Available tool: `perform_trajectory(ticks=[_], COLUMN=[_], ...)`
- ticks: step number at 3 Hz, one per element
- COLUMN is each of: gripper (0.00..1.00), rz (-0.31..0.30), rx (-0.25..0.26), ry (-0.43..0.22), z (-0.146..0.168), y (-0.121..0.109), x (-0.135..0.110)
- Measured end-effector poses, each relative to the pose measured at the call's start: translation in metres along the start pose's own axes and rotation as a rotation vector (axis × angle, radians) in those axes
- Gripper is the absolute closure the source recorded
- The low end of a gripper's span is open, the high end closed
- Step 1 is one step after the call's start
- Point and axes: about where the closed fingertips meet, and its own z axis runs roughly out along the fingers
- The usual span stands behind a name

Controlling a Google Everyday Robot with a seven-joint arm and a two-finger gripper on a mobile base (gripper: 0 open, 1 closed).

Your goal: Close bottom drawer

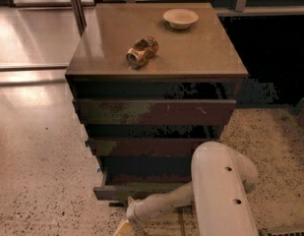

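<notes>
The bottom drawer (pixel 141 191) is the lowest dark brown front of the cabinet, pulled out, with its shallow tray floor (pixel 146 177) showing behind it. My white arm (pixel 220 191) reaches down from the lower right, its forearm running left along the floor just in front of the drawer front. The gripper (pixel 123 227) sits at the bottom edge of the camera view, below the drawer's left half, mostly cut off.
The cabinet top (pixel 200 53) holds a crushed gold can (pixel 142 51) and a small white bowl (pixel 180 18). The middle drawer (pixel 146 146) and the scratched top drawer (pixel 156 112) stand above. Speckled floor (pixel 38 181) lies left; a metal post (pixel 76 6) stands behind.
</notes>
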Motion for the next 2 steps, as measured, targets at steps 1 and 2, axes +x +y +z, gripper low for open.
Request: perform_trajectory(ticks=[1, 2], gripper=[0.0, 0.0], rz=[0.0, -0.011], rx=[0.0, 0.031], ry=[0.0, -0.007], z=[0.0, 0.004], y=[0.0, -0.016], x=[0.0, -0.005])
